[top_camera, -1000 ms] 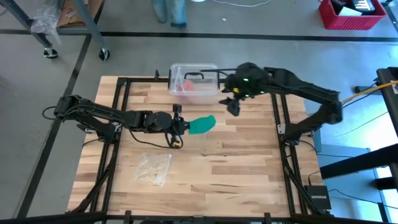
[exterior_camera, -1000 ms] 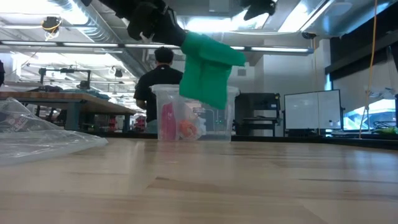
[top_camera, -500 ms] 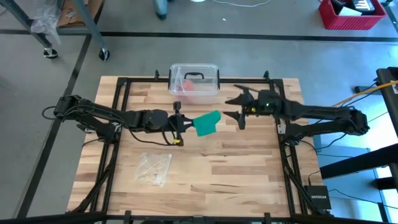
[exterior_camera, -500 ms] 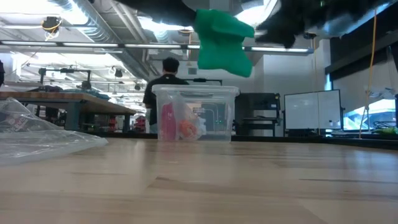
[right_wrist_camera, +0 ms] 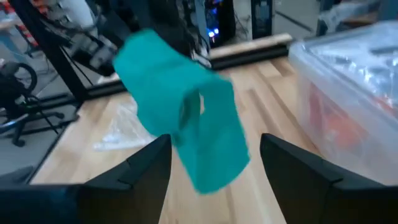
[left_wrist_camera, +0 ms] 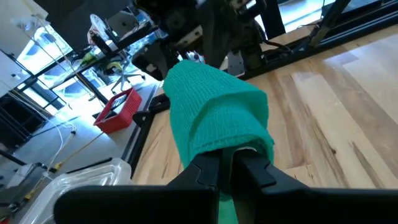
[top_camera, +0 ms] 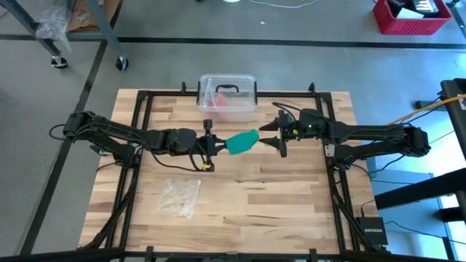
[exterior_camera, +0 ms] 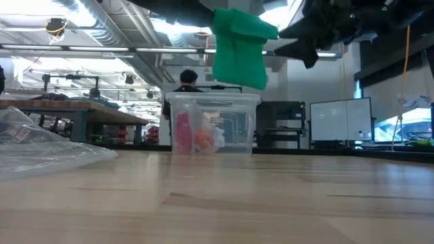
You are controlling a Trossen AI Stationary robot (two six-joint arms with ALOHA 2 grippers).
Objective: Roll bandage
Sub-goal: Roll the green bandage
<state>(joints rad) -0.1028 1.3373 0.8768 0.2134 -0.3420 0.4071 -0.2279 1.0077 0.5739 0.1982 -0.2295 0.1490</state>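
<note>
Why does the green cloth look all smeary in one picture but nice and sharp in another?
In the right wrist view the bandage is smeared by blur, as are the clear box and the table. In the left wrist view the bandage's knit weave shows sharply, while the room behind is soft. In the low view bright ceiling lights glare behind it, leaving the right hand a dark silhouette.

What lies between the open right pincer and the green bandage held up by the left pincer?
Nothing: in the high view only bare table shows in the short gap between the right pincer and the bandage, which the left pincer holds.
</note>
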